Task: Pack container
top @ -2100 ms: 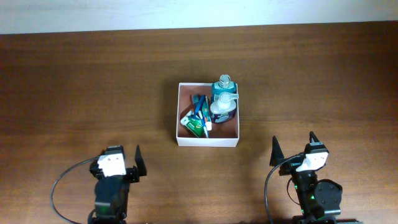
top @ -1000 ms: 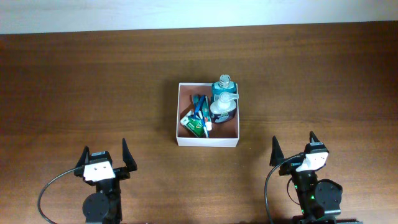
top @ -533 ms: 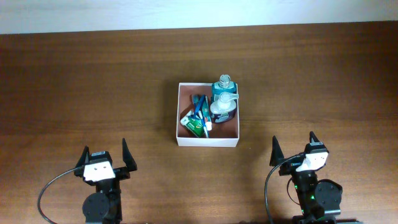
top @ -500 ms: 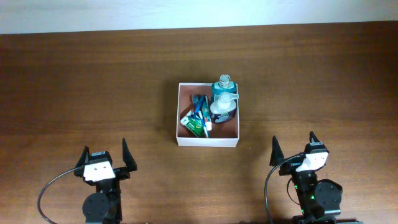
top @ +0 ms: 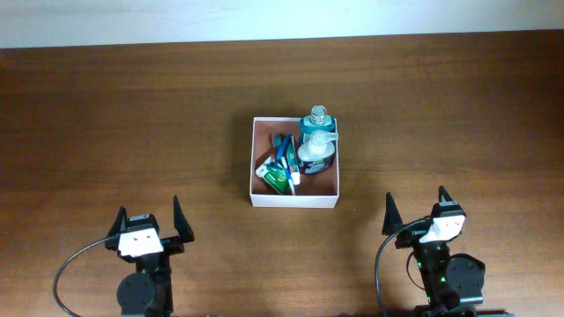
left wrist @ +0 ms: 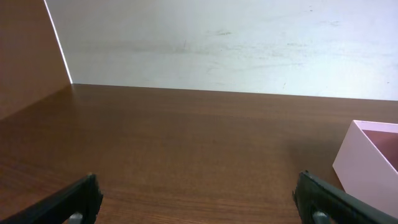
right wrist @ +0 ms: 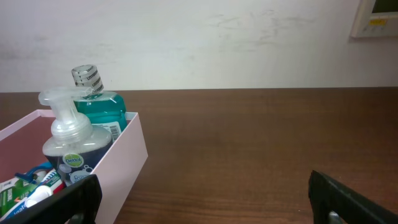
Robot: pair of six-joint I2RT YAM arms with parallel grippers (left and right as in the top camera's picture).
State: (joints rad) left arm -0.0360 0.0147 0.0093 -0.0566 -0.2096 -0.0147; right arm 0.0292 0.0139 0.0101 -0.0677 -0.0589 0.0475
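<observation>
The container (top: pixel 293 201) sits in the middle with two bottles (top: pixel 315 151) and small toiletries (top: pixel 278 173) inside — packed, by the look of it. Left gripper (top: pixel 148 217) and right gripper (top: pixel 415 206) hang back, well apart from it — jaws spread, empty.

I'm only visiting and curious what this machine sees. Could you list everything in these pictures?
table: one, dark brown wood, under everything
container: one, white walls, reddish-brown inside, mid-table
teal bottle: one, teal with clear cap, upright in the container's far right corner
pump bottle: one, dark blue with white pump, upright on the robot's side of the teal bottle
small toiletries: several, green, blue and white, piled in the container's left half; count unclear
wall: one, white, behind the table
wall box: one, beige, on the wall
left gripper: one, black, open and empty, near edge
right gripper: one, black, open and empty, near edge
</observation>
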